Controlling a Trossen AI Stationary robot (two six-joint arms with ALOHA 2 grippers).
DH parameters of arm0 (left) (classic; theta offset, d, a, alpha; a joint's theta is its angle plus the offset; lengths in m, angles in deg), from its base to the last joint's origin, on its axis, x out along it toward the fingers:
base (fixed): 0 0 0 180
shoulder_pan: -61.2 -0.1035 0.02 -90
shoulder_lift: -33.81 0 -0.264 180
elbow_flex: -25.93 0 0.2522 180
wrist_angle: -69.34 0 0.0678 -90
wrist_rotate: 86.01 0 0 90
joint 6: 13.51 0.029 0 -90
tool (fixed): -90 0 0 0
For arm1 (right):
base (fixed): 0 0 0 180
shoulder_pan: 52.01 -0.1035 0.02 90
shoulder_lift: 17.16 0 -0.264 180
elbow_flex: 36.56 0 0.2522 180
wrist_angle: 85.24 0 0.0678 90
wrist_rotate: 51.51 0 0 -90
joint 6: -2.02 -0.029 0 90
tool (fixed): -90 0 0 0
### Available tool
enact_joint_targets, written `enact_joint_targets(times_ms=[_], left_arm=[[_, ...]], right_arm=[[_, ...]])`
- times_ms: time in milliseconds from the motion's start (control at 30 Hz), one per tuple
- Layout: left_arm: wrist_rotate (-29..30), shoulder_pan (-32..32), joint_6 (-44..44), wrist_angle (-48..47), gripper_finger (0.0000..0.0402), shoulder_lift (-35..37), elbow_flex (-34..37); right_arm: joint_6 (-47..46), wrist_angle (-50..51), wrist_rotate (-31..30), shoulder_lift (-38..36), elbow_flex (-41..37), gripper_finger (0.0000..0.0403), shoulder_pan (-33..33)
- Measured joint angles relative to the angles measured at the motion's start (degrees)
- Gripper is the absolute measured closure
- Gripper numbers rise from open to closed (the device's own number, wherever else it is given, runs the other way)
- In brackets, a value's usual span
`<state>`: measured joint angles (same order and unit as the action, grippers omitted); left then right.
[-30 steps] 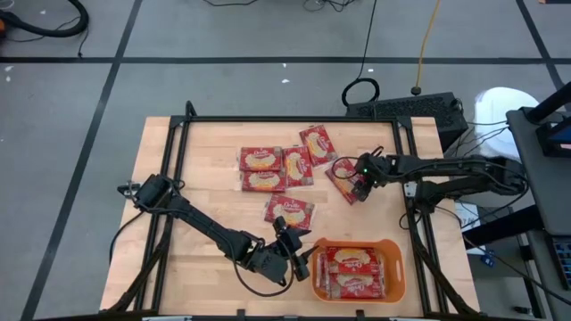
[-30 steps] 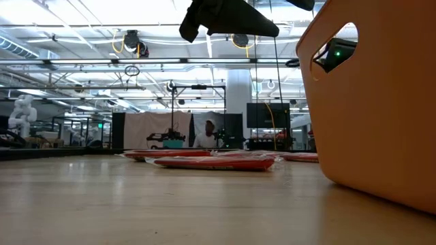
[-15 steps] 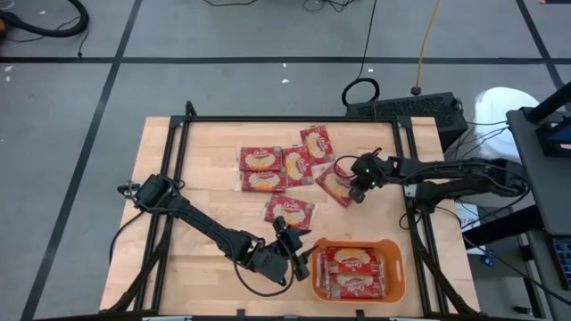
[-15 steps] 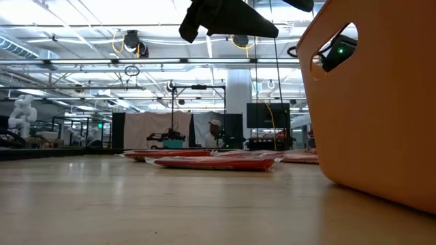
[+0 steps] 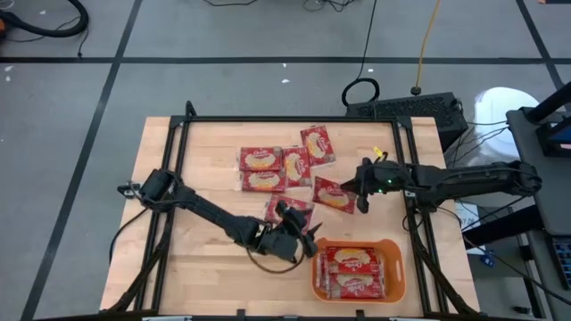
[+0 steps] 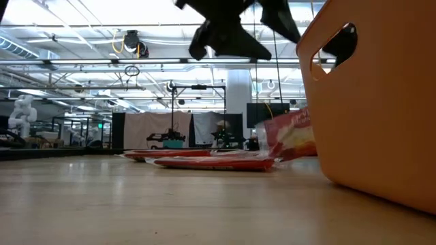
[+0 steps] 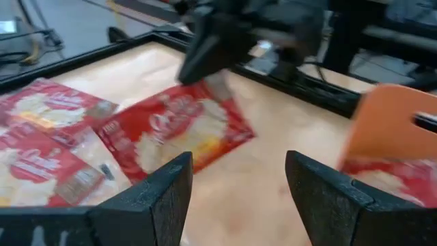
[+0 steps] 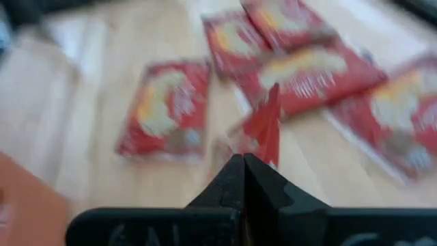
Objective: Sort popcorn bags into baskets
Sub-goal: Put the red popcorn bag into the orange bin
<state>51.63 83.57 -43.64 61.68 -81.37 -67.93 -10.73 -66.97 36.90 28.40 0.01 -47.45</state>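
Observation:
One red popcorn bag (image 5: 332,193) is tilted up at one end, with my right gripper (image 5: 359,198) shut on it; the low view shows it slanting (image 6: 289,136). Several more bags (image 5: 261,170) lie flat in the table's far middle, and one (image 5: 284,208) lies partly under my left arm. The orange basket (image 5: 394,267) stands at the near edge with more than two bags in it. My left gripper (image 5: 308,236) hovers open just left of the basket, nothing between its fingers (image 7: 239,198). My right gripper pinches the bag's right-hand edge (image 8: 268,123) between its two shut fingers. The fingers come from the table's right side, slanting down. The held end is raised and the bag is tilted; whether its far end still touches the table, I cannot tell.
A black frame (image 5: 285,119) runs round the wooden table top. The basket's wall with its handle slot (image 6: 340,44) fills the right of the low view. Bare wood lies at the table's left and near left.
My right gripper has taken hold of the bag, risen and moved toward the table's left and near edge. The bag's held end has lifted and the bag has slid a little toward the near edge. My left gripper has swung toward the far edge, still open.

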Motion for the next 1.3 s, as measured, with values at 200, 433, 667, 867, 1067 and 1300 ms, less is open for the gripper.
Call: enact_joint_targets(times_ms=[200, 433, 667, 867, 1067, 1300], left_arm=[[-3.96, -3.23, 0.16, 0.24, 0.0163, -0.03, 0.00], [-6.21, -3.14, -1.98, -0.66, 0.0163, -0.04, 0.00], [-6.21, -2.32, -2.67, 0.21, 0.0163, -0.04, 0.00], [-6.10, -1.66, -3.56, 0.15, 0.0163, -0.04, 0.00], [-6.14, -0.64, -3.32, -0.07, 0.0163, -0.04, 0.00], [-6.04, -0.48, -3.17, -0.44, 0.0163, -0.04, 0.00]], right_arm=[[-1.36, 1.43, -5.36, -1.25, 0.10, 0.0402, -5.45], [-10.08, 7.36, -7.07, 3.27, 0.11, 0.0398, -5.10], [-15.26, 11.12, -6.44, 14.24, 0.12, 0.0319, -1.89], [-15.14, 6.11, -5.29, 21.88, 0.28, 0.0250, -0.09], [-14.41, 4.01, -1.03, 25.16, 0.32, 0.0272, -0.13], [-11.38, -0.20, 1.73, 24.96, 0.19, 0.0383, -0.69]])
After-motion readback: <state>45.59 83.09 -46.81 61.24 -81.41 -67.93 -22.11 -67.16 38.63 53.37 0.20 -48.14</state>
